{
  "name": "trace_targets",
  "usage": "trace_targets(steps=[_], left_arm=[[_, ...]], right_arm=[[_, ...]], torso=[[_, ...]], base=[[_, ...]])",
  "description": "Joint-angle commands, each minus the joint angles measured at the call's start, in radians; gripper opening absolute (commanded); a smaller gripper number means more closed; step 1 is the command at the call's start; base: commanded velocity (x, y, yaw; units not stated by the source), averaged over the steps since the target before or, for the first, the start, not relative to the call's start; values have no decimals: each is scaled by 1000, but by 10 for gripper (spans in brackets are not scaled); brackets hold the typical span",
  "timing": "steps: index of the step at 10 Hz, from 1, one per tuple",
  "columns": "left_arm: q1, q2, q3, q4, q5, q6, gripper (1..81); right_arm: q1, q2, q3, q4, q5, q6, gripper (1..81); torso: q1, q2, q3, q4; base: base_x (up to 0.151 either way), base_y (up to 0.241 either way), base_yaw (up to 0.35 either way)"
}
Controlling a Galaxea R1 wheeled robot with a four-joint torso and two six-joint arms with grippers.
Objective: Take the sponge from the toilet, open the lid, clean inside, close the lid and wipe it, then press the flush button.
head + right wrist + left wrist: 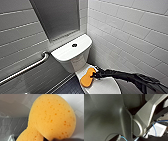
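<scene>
— Sponge (87, 77) position first: where is it against the jaws?
— Between them, as far as I can judge. The right gripper (95, 74) is clenched on its narrow middle, from the side. The two ends stick out on either side of the jaws, orange face showing, and rest on the white lid (106, 87). In the right wrist view the orange foam sits right up against the camera, which fits a grip.
— And the lid?
— Directly beneath the jaws, and it looks shut. The tank (65, 53) with its dark button (74, 45) lies well beyond the jaws, past the far end of the sponge.
— So how would you do this step well?
— I read it as taking the sponge off the lid. Foam squashes, so a grip at the narrow middle may let it droop or twist. I'd want the bite deep enough that it can't pivot. Lift straight up off the glossy lid rather than dragging across it, and mind the tiled wall (130, 37) just to the side of the jaws.
</scene>
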Motion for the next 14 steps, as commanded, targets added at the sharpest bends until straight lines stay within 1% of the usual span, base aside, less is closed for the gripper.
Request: trace_targets(steps=[1,3,5,7,8,11,14], left_arm=[[11,-8,3,-11,117,3,811],[11,-6,-5,-11,117,5,811],[11,-3,-5,-10,117,5,811],[11,-3,-5,-10,117,5,811],[11,-3,-5,-10,117,5,811],[12,3,-5,-8,117,5,811],[9,3,-5,-8,117,6,811]], right_arm=[[103,91,-58,-74,-42,2,10],[60,100,-72,-82,-35,4,10],[17,82,-93,-84,-43,4,10],[-17,45,-84,-82,-46,4,10],[-31,5,-51,-82,-51,4,10],[-98,-152,101,-77,-34,12,10],[-169,-288,226,-73,6,19,10]], torso=[[0,0,0,0],[0,0,0,0],[0,0,0,0],[0,0,0,0],[0,0,0,0],[0,0,0,0],[0,0,0,0]], base=[[0,0,0],[0,0,0],[0,0,0],[0,0,0],[0,0,0],[0,0,0],[0,0,0]])
